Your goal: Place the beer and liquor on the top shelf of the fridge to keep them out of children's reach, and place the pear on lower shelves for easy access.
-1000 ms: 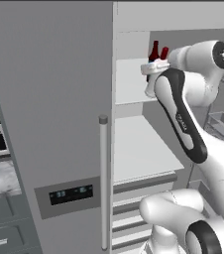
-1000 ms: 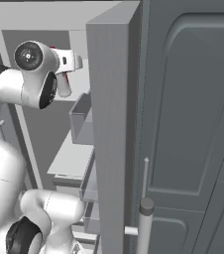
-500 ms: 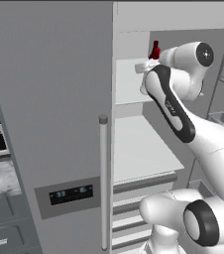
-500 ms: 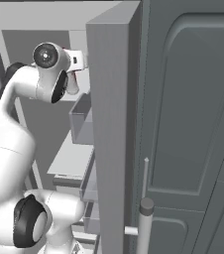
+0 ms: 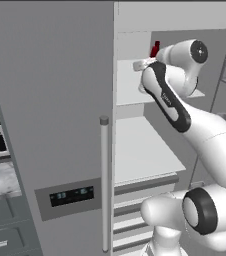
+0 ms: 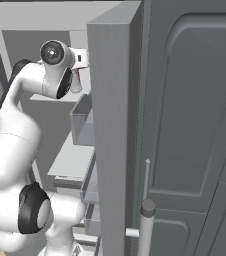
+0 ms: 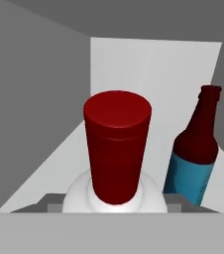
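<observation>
- A whitish, rounded translucent liquor bottle (image 7: 115, 198) with a smooth cylindrical red cap (image 7: 117, 144) stands over the flat white top shelf (image 7: 64, 154) of the grey fridge (image 5: 50, 100).
- The end effector (image 7: 115, 204) is clamped around the bottle's shoulders.
- A slim dark red-brown beer bottle (image 7: 196, 149), blue-labelled, stands just beside it.

Glossy white rounded arm (image 5: 205, 135) built of thick tubular links, with dark grey ring joints, a long black inlay strip along one upper link, and a round dark cap on the wrist housing
</observation>
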You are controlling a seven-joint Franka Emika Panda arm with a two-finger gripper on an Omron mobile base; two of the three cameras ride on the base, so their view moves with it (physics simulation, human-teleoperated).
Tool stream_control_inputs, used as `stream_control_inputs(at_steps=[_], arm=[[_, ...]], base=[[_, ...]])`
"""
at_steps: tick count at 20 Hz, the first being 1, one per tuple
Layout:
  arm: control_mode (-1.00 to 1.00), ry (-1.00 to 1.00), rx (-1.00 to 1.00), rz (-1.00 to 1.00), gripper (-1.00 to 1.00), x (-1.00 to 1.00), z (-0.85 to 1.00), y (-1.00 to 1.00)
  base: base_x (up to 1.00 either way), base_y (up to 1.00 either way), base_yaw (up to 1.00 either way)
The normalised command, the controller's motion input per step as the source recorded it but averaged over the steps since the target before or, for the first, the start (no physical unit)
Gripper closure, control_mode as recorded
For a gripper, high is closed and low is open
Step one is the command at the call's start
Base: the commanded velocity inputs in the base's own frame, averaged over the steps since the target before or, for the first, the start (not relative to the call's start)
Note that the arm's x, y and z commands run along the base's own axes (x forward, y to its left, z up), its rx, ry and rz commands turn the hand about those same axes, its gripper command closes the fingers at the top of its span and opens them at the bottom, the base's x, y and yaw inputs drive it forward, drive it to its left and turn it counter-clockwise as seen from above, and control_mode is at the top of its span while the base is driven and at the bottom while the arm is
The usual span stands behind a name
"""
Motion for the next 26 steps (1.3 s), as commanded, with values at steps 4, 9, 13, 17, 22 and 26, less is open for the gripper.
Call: stream_control_inputs(at_steps=[4,9,13,17,22,26], arm=[[-1.00,0.00,0.00,0.00,1.00,0.46,-0.18,0.00],[-1.00,-0.01,0.00,0.00,-1.00,0.23,-0.08,0.00],[-1.00,-0.03,0.00,0.00,-1.00,0.05,0.00,0.00],[-1.00,-0.06,-0.01,0.03,-1.00,-0.06,0.00,0.00],[-1.00,-0.02,0.00,0.02,-1.00,-0.20,0.00,0.00],[-1.00,0.00,-0.01,0.00,-1.00,-0.33,0.00,0.00]], base=[[0.00,0.00,0.00],[0.00,0.00,0.00],[0.00,0.00,0.00],[0.00,0.00,0.00],[0.00,0.00,0.00],[0.00,0.00,0.00]])
